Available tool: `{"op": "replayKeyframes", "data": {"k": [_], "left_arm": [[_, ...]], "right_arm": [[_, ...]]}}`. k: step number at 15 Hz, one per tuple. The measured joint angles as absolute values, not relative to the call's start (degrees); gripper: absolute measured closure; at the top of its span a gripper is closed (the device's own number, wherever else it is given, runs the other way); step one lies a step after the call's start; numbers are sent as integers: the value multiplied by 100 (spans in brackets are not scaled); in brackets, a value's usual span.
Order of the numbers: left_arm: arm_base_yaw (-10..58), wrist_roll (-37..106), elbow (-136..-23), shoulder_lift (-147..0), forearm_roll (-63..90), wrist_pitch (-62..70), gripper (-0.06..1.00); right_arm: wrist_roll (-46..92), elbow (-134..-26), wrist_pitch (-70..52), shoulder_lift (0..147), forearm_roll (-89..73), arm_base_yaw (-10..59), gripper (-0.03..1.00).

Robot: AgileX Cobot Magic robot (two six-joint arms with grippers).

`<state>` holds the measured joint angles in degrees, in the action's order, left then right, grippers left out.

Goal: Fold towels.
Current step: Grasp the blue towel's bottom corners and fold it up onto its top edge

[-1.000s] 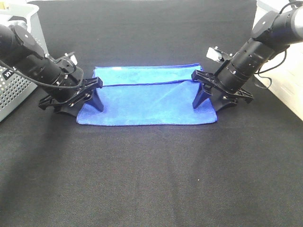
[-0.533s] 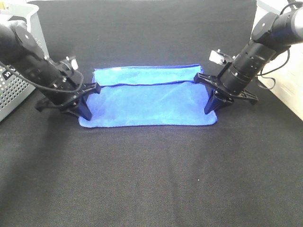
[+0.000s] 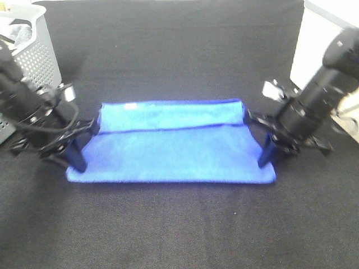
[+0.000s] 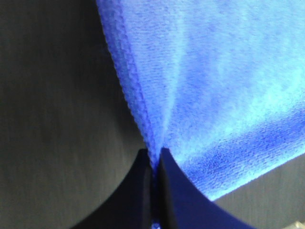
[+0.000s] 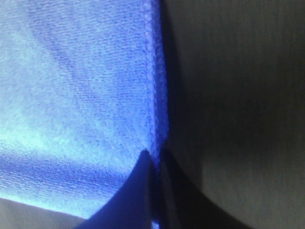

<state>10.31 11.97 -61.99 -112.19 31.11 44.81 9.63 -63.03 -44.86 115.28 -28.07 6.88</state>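
A blue towel point(image 3: 174, 148) lies stretched between my two grippers on the black table, with its far edge folded over as a strip point(image 3: 171, 114). My left gripper point(image 3: 78, 161) is shut on the towel's left edge; the left wrist view shows the fingers point(image 4: 167, 191) pinching the blue cloth point(image 4: 214, 95). My right gripper point(image 3: 265, 159) is shut on the towel's right edge; the right wrist view shows its fingers point(image 5: 143, 191) clamped on the hem point(image 5: 152, 86).
A grey perforated basket point(image 3: 33, 53) stands at the back left, close behind the left arm. A white box point(image 3: 317, 39) stands at the back right. The black table cloth point(image 3: 179, 224) runs wide in front of the towel.
Both grippers have shut on the towel's side edges, then moved outward and toward the front, stretching the towel wider between them.
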Motion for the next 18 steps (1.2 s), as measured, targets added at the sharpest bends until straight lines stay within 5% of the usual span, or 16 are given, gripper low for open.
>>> {"op": "replayKeyframes", "data": {"k": [6,18], "left_arm": [[1031,1215,-6045,-10961,3054,4320,94],[1031,659,-8675,-12238,2550,4034,94]], "right_arm": [[1369,-6199,-4458,11310,-2974,688,97],[1255,-9225,-4710,12829,-2664,688,97]]}}
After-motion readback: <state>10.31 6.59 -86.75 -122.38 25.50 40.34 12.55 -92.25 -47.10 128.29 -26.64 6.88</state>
